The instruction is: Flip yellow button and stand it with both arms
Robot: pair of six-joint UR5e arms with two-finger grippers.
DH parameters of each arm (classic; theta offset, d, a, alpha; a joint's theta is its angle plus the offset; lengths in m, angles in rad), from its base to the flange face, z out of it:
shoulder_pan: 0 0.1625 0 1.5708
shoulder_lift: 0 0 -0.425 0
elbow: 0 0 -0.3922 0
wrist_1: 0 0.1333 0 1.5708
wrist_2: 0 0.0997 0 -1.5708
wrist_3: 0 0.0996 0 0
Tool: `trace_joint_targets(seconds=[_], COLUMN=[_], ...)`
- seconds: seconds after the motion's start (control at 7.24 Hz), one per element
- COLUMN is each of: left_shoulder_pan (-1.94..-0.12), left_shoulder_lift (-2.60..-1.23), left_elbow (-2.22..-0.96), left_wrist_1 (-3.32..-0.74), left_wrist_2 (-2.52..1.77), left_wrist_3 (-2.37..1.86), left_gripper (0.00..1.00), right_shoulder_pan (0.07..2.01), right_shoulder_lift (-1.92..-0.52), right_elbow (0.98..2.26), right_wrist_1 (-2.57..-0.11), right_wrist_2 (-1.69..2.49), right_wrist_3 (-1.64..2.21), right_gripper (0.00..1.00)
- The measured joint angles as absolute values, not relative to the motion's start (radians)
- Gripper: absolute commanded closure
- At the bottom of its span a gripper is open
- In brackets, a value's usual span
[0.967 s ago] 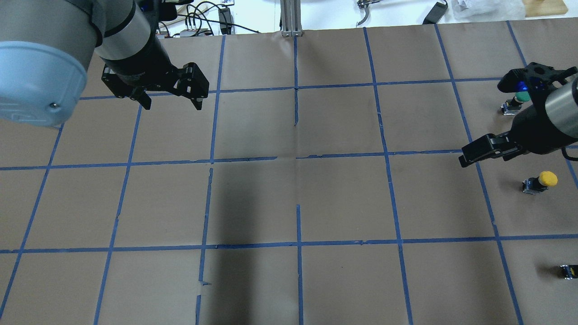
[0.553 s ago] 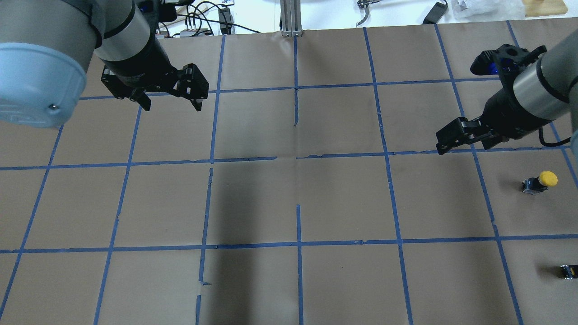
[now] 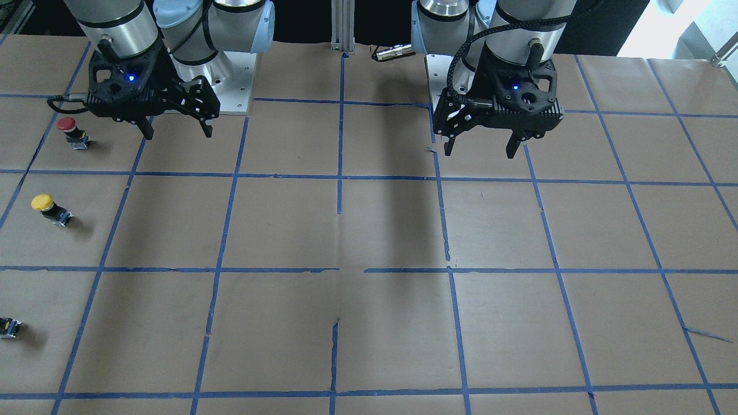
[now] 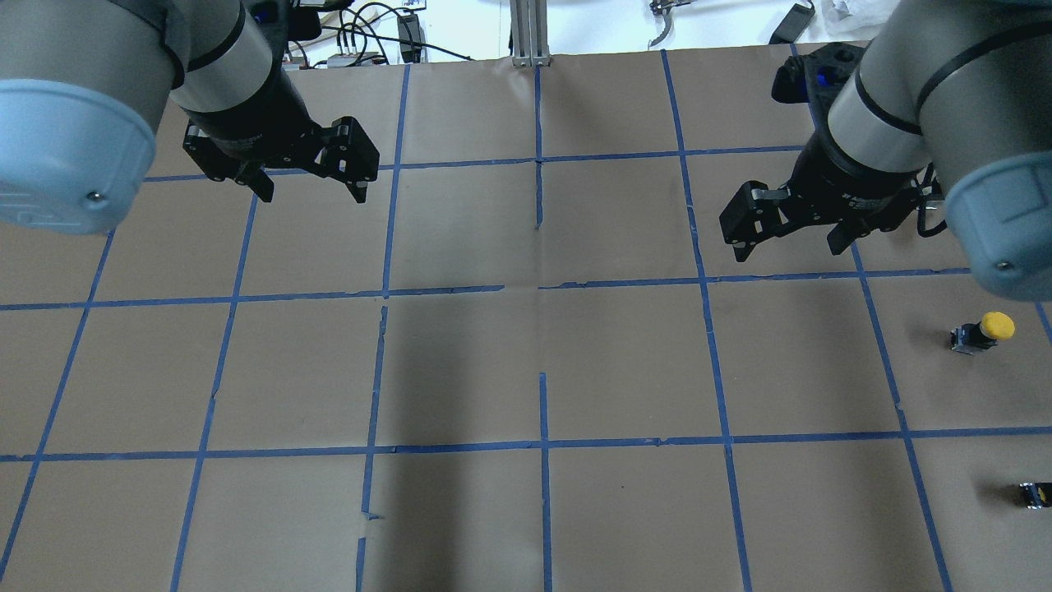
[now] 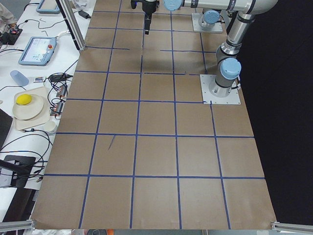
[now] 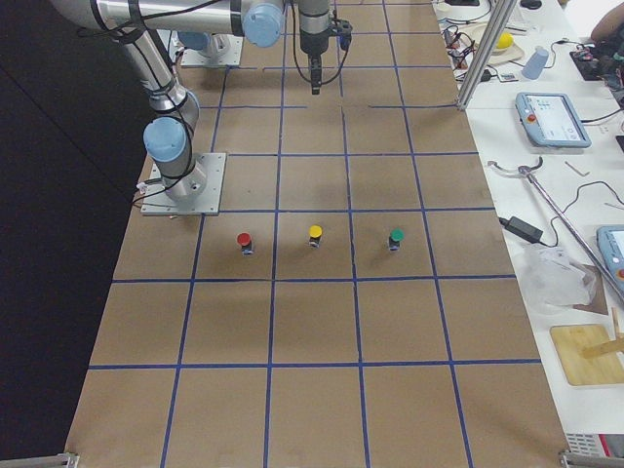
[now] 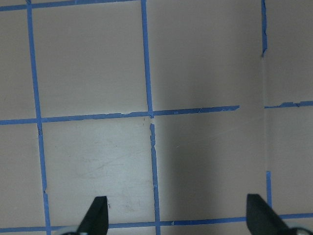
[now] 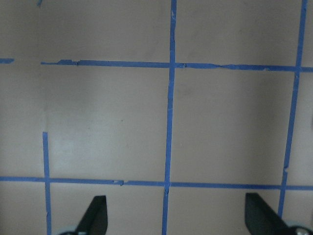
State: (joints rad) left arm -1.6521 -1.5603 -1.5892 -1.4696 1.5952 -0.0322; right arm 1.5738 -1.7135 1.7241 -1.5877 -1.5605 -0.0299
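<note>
The yellow button (image 4: 984, 331) sits on the brown paper at the table's right side, cap tilted to the right; it also shows in the front view (image 3: 49, 207) and the right side view (image 6: 315, 235). My right gripper (image 4: 789, 247) is open and empty, hovering above the table up and left of the button, well apart from it; it is also in the front view (image 3: 177, 132). My left gripper (image 4: 315, 193) is open and empty over the far left squares, also in the front view (image 3: 479, 151). Both wrist views show only bare paper between open fingertips (image 7: 98, 215) (image 8: 95, 215).
A red-capped button (image 3: 69, 128) stands near the right gripper. A green-capped button (image 6: 395, 237) stands in line with it, hidden by the right arm in the overhead view. A tiny dark block with a yellow spot (image 4: 1035, 493) lies at the right edge. Blue tape grids the paper.
My right arm has swung left and toward the table's middle, away from the yellow button, and now covers the green button. The left arm and the yellow button have not moved.
</note>
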Motion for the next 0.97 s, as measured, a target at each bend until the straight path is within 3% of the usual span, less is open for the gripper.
trace_joint_targets(seconds=[0.41,0.97], left_shoulder_pan=[-1.652,-1.652], left_shoulder_lift=[-1.560,-1.560], left_elbow=[-1.590,-1.591], left_wrist_1=[-1.470,-1.470], left_wrist_2=[1.595,1.595], left_wrist_3=[-0.032,-0.032], left_gripper=[0.00,0.00], right_shoulder_pan=[1.593,1.574], right_shoulder_lift=[-1.711,-1.707], right_elbow=[1.589,1.604], right_wrist_1=[-1.398,-1.377], right_wrist_2=[-1.576,-1.581], right_wrist_3=[0.036,0.105], right_gripper=[0.00,0.00])
